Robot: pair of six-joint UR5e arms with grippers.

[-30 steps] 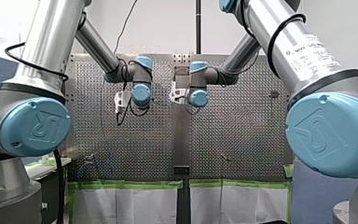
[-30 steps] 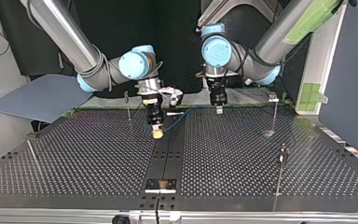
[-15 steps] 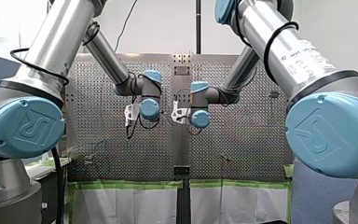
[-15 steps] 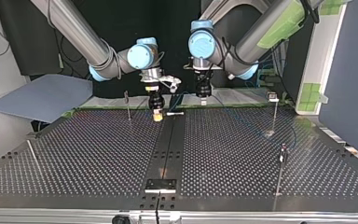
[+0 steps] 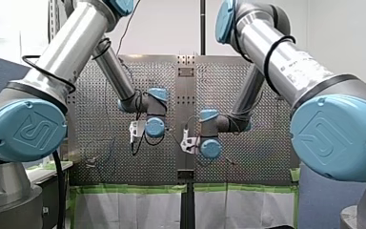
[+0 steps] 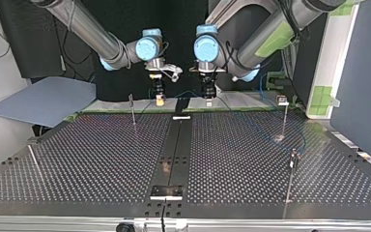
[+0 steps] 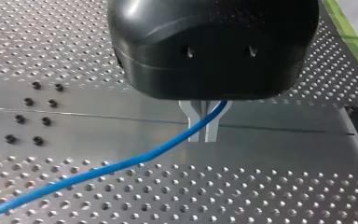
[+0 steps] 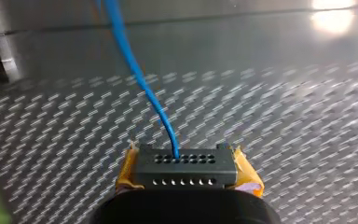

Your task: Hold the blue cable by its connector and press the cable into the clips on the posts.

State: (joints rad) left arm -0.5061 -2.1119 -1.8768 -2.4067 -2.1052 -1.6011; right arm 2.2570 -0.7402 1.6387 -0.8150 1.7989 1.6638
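My right gripper point(image 8: 186, 181) is pinching the black plug point(image 8: 182, 164) between its yellow pads point(image 8: 127, 173). The blue cable point(image 8: 140, 79) is coming out of the plug and running on ahead over the table point(image 8: 307, 140) with the little holes.

In the left wrist view, my left gripper point(image 7: 200, 136) is pressing its two white fingers point(image 7: 192, 122) together at the tips. The blue cable is passing through the fork just above the tips and hanging down toward the table.

In the top view, both grippers are pulling back. A second ago my right gripper point(image 6: 160, 100) was low over the middle of the table. Now it is hanging up at the far edge, close to where the arms come in. My left gripper point(image 6: 209, 99) is coming back too and is sitting just beside it. The cable is too thin to follow here; I am only seeing a bit of blue between the two grippers. The thin posts point(image 6: 133, 109) are standing well apart from both grippers. I am seeing no cable in the clip point(image 6: 282, 100) on top of one post.

In the front view, my left arm point(image 5: 155, 126) and my right arm point(image 5: 210, 148) are sitting lower in the picture than before. That is the same pull back.

I think the two grippers are lifting the cable off the table and getting it ready. No part of it is sitting in a clip yet, so all the pressing is still waiting to be done.
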